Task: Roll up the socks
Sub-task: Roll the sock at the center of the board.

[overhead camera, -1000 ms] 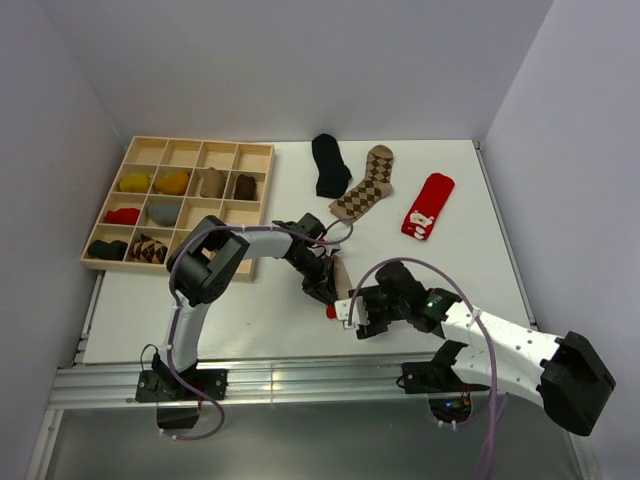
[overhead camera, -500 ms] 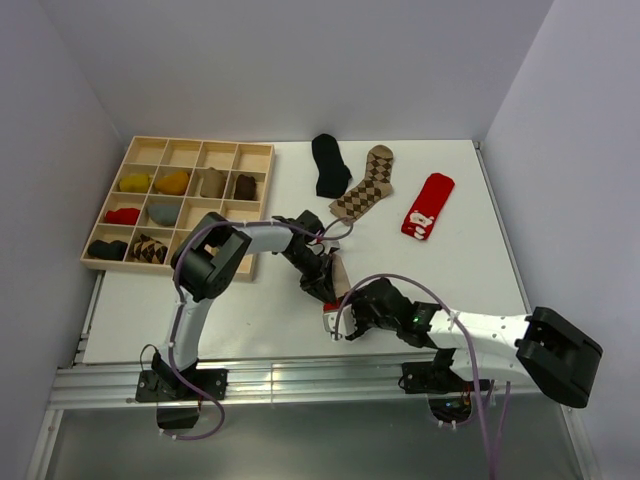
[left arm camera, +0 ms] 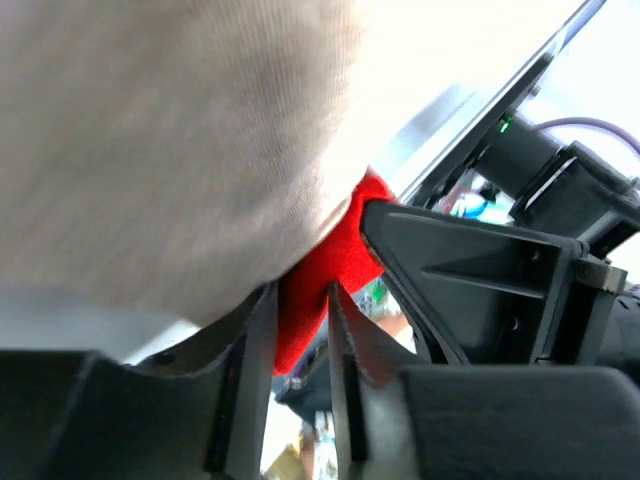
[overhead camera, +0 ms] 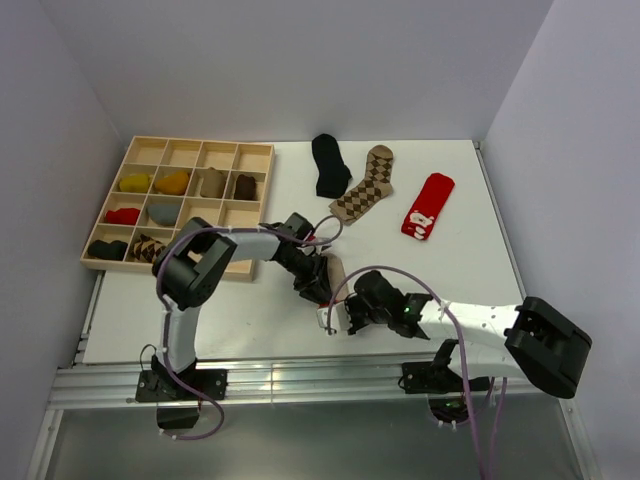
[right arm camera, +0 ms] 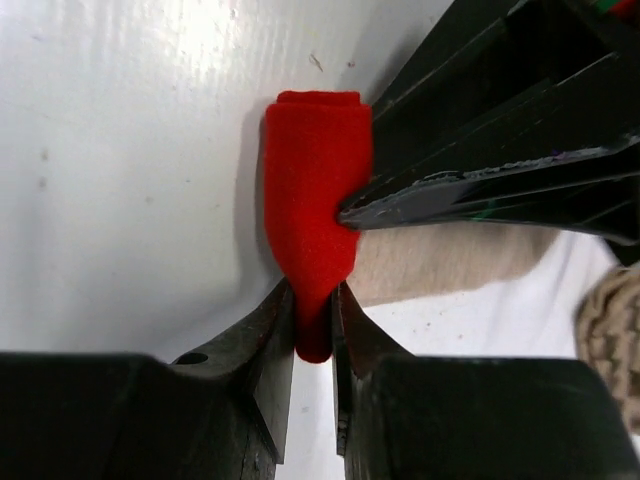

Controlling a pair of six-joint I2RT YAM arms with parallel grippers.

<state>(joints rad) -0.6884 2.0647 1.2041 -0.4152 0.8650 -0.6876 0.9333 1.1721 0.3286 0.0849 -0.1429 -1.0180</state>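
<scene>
A tan sock (overhead camera: 336, 268) with a red end (right arm camera: 315, 190) lies at the table's front middle, between my two grippers. The right gripper (right arm camera: 313, 300) is shut on the lower tip of the red end, pinching it thin. My left gripper (left arm camera: 300, 300) has the same red end (left arm camera: 320, 290) between its fingers, fabric touching both, with the tan sock (left arm camera: 150, 150) bulging above. In the top view the left gripper (overhead camera: 318, 290) and right gripper (overhead camera: 335, 318) meet tip to tip. A black sock (overhead camera: 329, 163), a brown argyle sock (overhead camera: 364, 184) and a red sock with a white figure (overhead camera: 428, 206) lie flat further back.
The pale wooden grid tray (overhead camera: 200, 141) sits at the back left with several rolled socks in its compartments. The table's front edge and a metal rail run just below the grippers. Grey walls close in the left, right and back.
My right gripper has moved left to the sock's red end and closed on it. The left arm has shifted slightly, still at the same end of the sock.
</scene>
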